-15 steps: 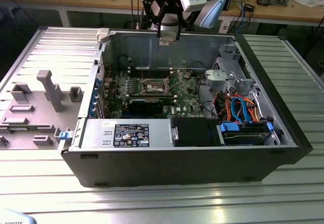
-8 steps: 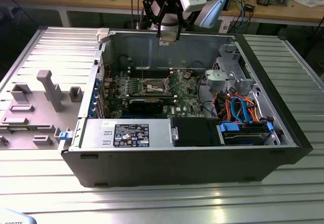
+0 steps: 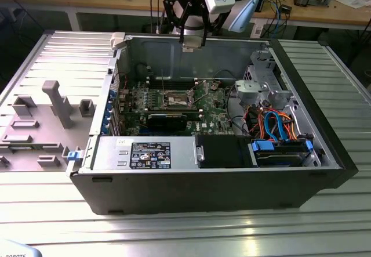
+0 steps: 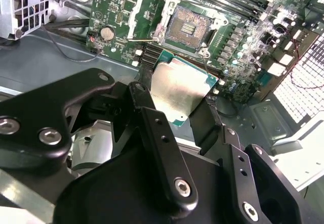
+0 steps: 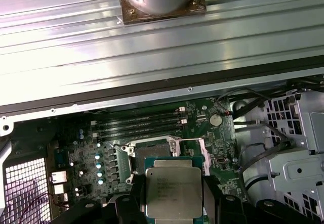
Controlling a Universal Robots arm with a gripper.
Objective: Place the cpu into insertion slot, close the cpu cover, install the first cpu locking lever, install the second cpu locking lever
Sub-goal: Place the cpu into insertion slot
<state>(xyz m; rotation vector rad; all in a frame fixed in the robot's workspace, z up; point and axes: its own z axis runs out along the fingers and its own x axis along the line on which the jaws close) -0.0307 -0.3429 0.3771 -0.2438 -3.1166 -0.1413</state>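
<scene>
My gripper hangs high over the case. My fingers pinch the cpu by two opposite edges, well above the open slot. I judge it light, stiff, slick-faced; underside likely fragile, so edges only, gentle squeeze.

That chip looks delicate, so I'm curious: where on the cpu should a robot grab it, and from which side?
Probably by two opposite edges, from above its flat face: the cpu is a thin square plate, and the end effector pinches it edgewise that way.

The cpu in the hand
</scene>
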